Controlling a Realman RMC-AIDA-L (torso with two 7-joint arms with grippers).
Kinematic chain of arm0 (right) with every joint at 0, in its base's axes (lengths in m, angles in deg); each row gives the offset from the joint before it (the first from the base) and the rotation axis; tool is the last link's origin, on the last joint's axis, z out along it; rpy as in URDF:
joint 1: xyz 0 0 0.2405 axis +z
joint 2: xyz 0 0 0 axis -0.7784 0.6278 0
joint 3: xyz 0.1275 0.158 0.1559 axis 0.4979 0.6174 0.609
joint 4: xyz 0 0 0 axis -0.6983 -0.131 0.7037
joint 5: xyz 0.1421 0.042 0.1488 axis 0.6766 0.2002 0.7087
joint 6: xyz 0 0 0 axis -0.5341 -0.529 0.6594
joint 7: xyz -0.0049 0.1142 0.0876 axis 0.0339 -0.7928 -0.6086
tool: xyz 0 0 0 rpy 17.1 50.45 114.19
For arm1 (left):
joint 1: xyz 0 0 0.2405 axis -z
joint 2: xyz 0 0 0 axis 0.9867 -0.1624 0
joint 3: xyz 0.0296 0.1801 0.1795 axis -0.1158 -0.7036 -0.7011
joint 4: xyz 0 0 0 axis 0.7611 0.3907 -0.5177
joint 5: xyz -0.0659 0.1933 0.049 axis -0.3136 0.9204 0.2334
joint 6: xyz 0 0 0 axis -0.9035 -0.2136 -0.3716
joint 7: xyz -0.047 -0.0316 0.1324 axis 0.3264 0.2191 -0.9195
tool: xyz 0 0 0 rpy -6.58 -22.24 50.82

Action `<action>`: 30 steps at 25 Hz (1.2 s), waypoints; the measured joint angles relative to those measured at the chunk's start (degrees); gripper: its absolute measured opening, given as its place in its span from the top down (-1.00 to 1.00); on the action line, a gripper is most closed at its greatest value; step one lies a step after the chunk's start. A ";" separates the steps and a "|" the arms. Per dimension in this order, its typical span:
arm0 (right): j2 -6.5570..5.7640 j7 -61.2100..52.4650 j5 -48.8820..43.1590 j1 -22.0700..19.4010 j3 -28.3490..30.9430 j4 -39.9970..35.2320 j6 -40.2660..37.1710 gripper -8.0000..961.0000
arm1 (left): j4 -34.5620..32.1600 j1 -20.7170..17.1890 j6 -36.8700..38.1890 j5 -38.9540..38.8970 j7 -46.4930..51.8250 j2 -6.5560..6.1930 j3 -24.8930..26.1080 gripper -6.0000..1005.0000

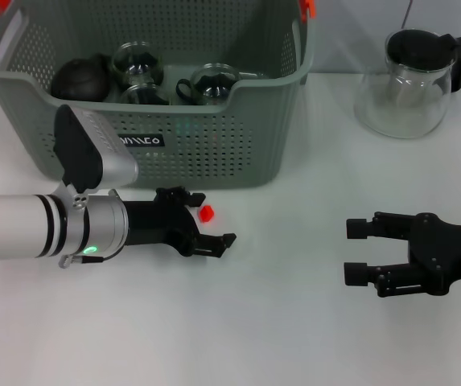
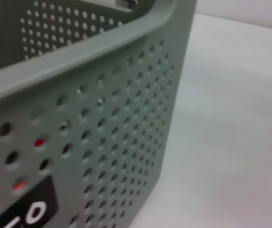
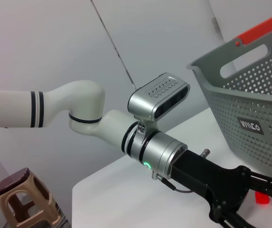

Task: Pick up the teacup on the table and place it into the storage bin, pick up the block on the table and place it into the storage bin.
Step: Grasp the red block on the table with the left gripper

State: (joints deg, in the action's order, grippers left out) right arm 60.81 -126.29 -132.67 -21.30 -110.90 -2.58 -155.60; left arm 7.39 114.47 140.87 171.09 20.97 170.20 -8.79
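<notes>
**Op:** Low over the table (image 1: 278, 322), just in front of the storage bin (image 1: 214, 153), I have the left gripper (image 1: 212, 219). Fingers spread, nothing between them. Block (image 1: 207, 213) is the small red piece on the table between the finger tips, close to the bin's front wall. Can't tell if a finger touches it.

**Eng:** Teacup?

**Op:** Head view shows glass cups (image 1: 137, 64) with dark handles inside the bin, next to a dark round teapot (image 1: 81, 79). I see no cup on the table itself.

**Eng:** Left wrist view give you the block?

**Op:** No. It only shows the bin's perforated wall (image 2: 117, 118) up close, a corner of the black label (image 2: 26, 209) and bare table beside it. Own fingers not visible there.

**Eng:** Right side?

**Op:** Right gripper (image 1: 359, 251) hovers well above the table, well apart from the bin, fingers spread and empty. Glass pitcher (image 1: 411, 80) with black lid stands behind it. Right wrist view adds what the head view lacks: the left arm (image 3: 79, 107) side-on, its gripper (image 3: 249, 199) down at table level, the block (image 3: 261, 198) red on the table just past it, the bin's orange clip (image 3: 264, 29), and a brown stool (image 3: 24, 197) off the table.
</notes>
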 joint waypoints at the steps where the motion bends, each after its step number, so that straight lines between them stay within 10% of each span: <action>1: 0.00 0.00 0.00 -0.01 0.01 0.00 0.02 -0.97 | 0.00 0.00 0.00 0.00 0.00 0.00 -0.19 -0.61; 30: 0.18 0.30 0.01 -0.14 0.13 0.00 0.76 -0.97 | -0.23 0.05 0.90 -1.32 -1.45 -0.07 -2.02 -0.56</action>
State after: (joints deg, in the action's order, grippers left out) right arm 60.99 -125.98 -132.66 -21.44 -110.77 -2.58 -154.84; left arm 7.16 114.52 141.77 169.77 19.52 170.13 -10.82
